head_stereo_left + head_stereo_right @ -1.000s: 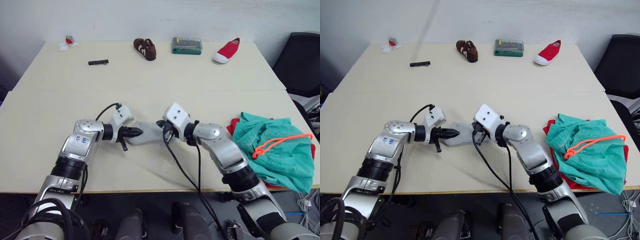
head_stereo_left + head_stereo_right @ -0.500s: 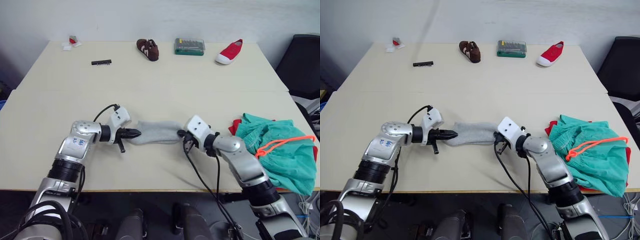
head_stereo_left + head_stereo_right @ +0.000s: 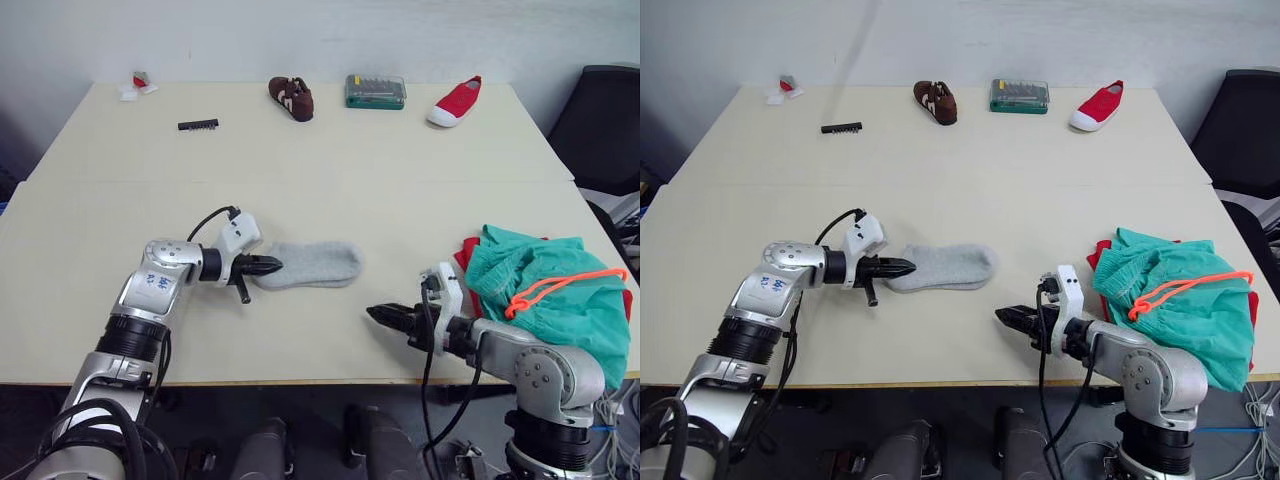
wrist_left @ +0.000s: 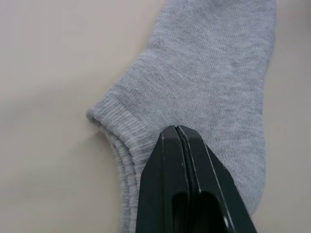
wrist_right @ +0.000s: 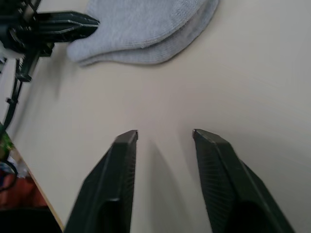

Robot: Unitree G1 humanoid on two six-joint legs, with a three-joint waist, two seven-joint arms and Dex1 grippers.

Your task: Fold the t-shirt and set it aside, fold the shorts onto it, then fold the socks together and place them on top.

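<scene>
Two light grey socks (image 3: 312,264) lie stacked flat on the table, toes pointing right. My left gripper (image 3: 277,266) is shut on their cuff end; the left wrist view shows the black fingertips (image 4: 178,130) pinched together on the ribbed cuff of the socks (image 4: 214,73). My right gripper (image 3: 373,313) hovers open near the table's front edge, right of the socks and apart from them, with nothing between its fingers (image 5: 124,141). The teal shorts (image 3: 548,300) with an orange drawstring lie bunched at the right edge on the red t-shirt (image 3: 467,250), which mostly hides beneath them.
Along the far edge of the table (image 3: 330,160) stand a brown shoe (image 3: 291,97), a green box (image 3: 374,91) and a red shoe (image 3: 453,101). A black bit strip (image 3: 197,125) and a small red and white item (image 3: 135,84) lie far left. A black chair (image 3: 603,120) stands right.
My right gripper let go of the socks' toe end, opened, and pulled back to the front right. The socks now lie flat. My left gripper stayed shut on the cuff.
</scene>
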